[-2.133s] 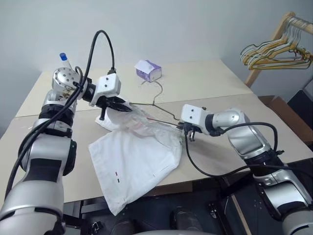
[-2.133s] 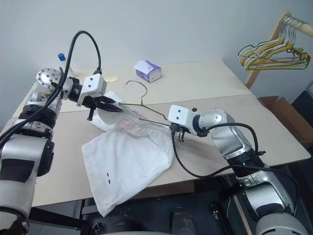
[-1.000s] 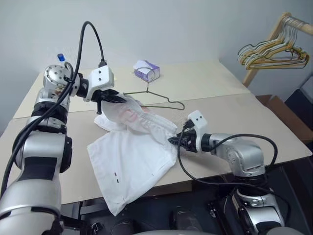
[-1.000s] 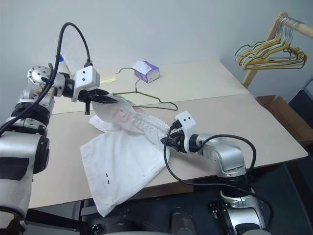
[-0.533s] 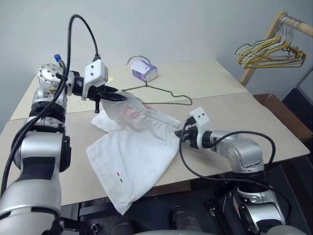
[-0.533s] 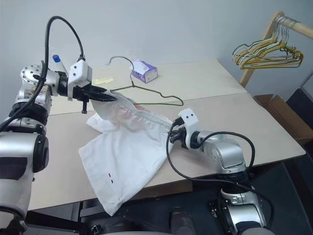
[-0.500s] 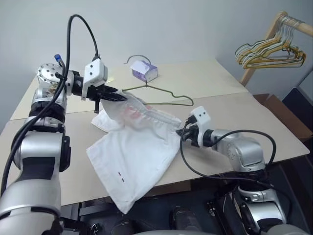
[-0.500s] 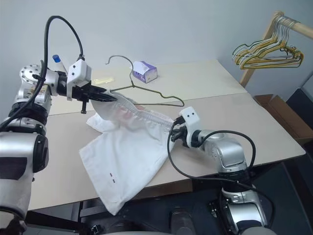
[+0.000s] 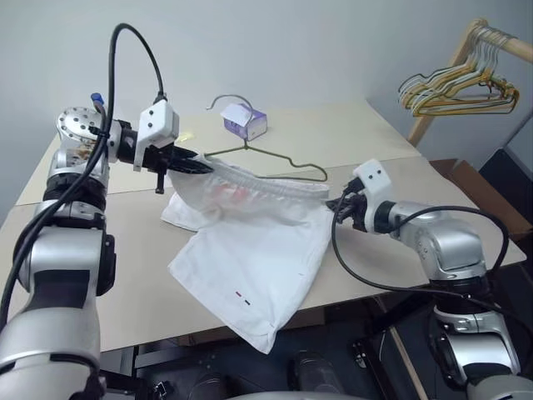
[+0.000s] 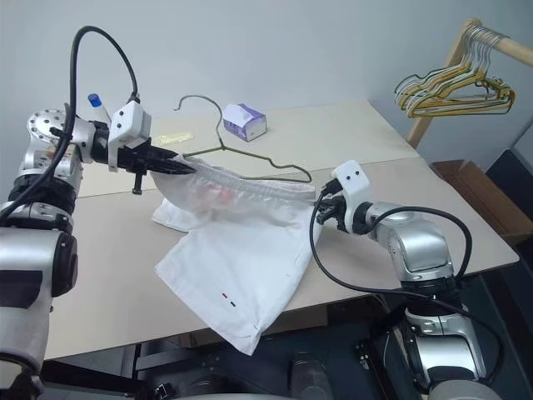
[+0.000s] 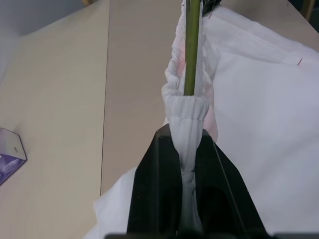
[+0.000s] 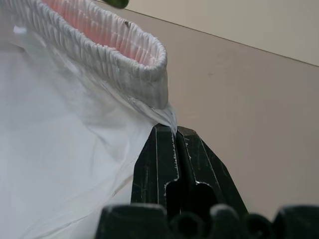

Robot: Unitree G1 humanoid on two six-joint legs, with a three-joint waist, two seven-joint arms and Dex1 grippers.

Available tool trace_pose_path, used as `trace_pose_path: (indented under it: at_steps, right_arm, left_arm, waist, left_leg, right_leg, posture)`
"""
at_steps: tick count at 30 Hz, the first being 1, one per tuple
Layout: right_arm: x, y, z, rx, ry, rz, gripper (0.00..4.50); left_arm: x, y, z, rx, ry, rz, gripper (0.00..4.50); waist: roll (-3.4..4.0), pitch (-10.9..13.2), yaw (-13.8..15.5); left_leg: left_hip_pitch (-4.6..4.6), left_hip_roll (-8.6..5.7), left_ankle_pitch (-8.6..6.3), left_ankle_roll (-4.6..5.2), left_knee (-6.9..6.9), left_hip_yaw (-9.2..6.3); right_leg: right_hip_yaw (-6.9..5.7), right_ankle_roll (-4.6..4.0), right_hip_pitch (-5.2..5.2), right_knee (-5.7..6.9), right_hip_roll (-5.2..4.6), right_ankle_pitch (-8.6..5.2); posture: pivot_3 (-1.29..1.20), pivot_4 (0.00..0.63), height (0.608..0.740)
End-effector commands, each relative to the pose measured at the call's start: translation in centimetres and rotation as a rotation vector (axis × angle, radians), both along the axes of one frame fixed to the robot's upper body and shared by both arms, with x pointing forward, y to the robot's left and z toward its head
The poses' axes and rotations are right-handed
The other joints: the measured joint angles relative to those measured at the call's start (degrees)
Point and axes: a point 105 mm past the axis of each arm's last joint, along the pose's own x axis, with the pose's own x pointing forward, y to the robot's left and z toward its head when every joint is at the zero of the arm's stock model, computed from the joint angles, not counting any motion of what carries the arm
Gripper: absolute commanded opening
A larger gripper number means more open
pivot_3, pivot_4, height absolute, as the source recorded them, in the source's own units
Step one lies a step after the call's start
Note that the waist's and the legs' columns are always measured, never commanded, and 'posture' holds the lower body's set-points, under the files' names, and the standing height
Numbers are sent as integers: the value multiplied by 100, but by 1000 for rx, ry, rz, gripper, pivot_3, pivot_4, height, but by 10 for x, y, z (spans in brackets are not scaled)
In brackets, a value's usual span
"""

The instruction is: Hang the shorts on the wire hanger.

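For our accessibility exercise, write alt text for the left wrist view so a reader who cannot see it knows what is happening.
The left gripper is shut on the gathered waistband of the white shorts, which spread over a beige table. The olive wire hanger runs along the waistband away from the fingers. A corner of a purple tissue box sits at the edge.

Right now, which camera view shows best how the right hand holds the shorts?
The right wrist view: the right hand is shut on a thin fold of the shorts just below the waistband. The two head views show that hand at the waistband's end, small and partly hidden. The left wrist view shows only the other end, pinched with the hanger.
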Motion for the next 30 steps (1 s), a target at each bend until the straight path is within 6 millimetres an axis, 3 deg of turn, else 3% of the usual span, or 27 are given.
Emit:
trace_pose_path:
  at_steps: [1, 12, 21, 26, 30]
  right_arm:
    - [4, -13, 26, -34, -99, -37, 32]
    - [-1, -11, 58, -144, -209, 36, 32]
    - [-3, 15, 107, -465, -441, 247, 32]
    - [-10, 28, 117, -612, -460, 406, 32]
    - [-10, 51, 124, -603, -464, 469, 32]
  left_arm:
    - [2, 3, 7, 11, -46, 17, 0]
    - [7, 5, 1, 53, -62, 59, 0]
    - [10, -3, -2, 103, -92, 41, 0]
    - [18, -6, 1, 99, -139, 87, 0]
    - [17, -14, 10, 35, -148, 62, 0]
  waist:
    - [0, 0, 0]
    - [0, 0, 4]
    - [1, 1, 0]
    - [1, 1, 0]
    - [1, 1, -5]
  left_leg:
    - [0, 0, 0, 0, 0, 0]
    - [0, 0, -1, 2, 0, -1]
    - [0, 1, -2, 4, -1, 2]
    - [0, 1, -3, 4, 0, 5]
    - [0, 1, -3, 4, 2, 7]
  right_leg:
    - [0, 0, 0, 0, 0, 0]
    - [0, 0, 0, -1, 0, 0]
    - [2, 1, -5, 0, -1, -1]
    - [3, 1, -6, 0, -2, -1]
    - [3, 1, -6, 4, -2, -1]
  posture:
    - [-168, 0, 740]
    - [-166, 0, 740]
    - [-168, 0, 740]
    - [-169, 0, 740]
    - [-170, 0, 740]
